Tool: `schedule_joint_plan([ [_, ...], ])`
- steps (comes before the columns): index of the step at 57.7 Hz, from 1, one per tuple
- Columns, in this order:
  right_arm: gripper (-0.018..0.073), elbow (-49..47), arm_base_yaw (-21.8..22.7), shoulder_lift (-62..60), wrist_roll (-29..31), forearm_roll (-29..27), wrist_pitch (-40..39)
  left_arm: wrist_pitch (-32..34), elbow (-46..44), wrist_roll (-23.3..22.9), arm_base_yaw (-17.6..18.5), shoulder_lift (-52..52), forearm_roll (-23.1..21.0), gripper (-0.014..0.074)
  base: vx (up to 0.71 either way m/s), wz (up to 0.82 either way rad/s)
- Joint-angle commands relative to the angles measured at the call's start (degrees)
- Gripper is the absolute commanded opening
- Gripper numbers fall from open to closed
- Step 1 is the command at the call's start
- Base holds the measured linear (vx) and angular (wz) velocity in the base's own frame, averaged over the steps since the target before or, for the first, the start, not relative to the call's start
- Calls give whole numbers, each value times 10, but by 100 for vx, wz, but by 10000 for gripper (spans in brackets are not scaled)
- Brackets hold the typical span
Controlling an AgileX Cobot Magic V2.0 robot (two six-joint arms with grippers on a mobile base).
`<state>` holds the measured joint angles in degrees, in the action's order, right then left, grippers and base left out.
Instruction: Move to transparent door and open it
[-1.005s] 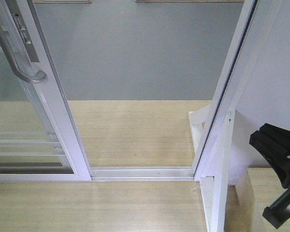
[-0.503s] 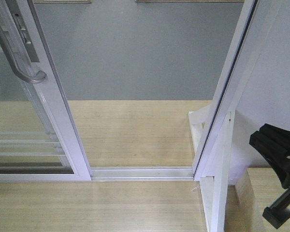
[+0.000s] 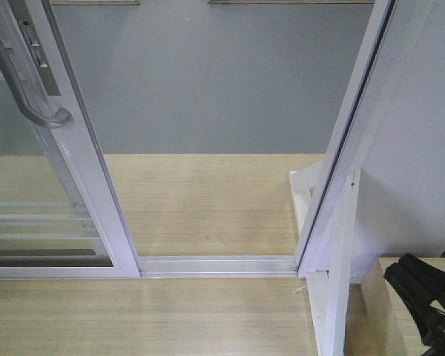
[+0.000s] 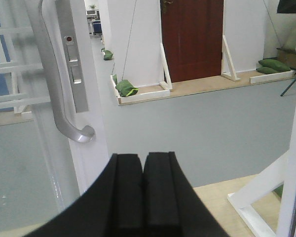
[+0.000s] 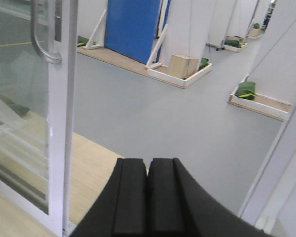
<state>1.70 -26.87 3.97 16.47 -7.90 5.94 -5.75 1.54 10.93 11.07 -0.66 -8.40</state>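
Note:
The transparent door [image 3: 85,167] stands at the left, slid aside, its white stile bordering a wide gap down to the floor track [image 3: 215,265]. Its curved grey handle [image 3: 26,85] sits on that stile at the upper left. In the left wrist view the handle [image 4: 52,84] and lock plate [image 4: 73,59] are up and to the left of my left gripper [image 4: 143,158], which is shut on nothing and apart from them. My right gripper [image 5: 148,162] is shut and empty too, with the door [image 5: 59,123] and handle [image 5: 39,47] off to its left. The right gripper [image 3: 428,298] shows low at the bottom right.
A white jamb [image 3: 354,126] and wall panel [image 3: 419,141] bound the gap on the right, with a white brace [image 3: 334,282] and a wooden block [image 3: 389,311] at their foot. Beyond lies grey floor [image 3: 208,81], green sandbags [image 4: 126,89], a brown door [image 4: 191,37] and a blue panel [image 5: 130,27].
My right gripper has dropped lower in the front view, toward the bottom right corner. The door and handle stand as before.

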Motion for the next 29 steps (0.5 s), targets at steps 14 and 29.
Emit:
schedule_joint_plan([
  [14,0,8,186,-54,-117,23,-20,45,17,-1,4,-7,-1,-6,0,0],
  [29,0,8,213,-54,-125,25,-19,45,17,-1,4,-7,-1,-6,0,0],
])
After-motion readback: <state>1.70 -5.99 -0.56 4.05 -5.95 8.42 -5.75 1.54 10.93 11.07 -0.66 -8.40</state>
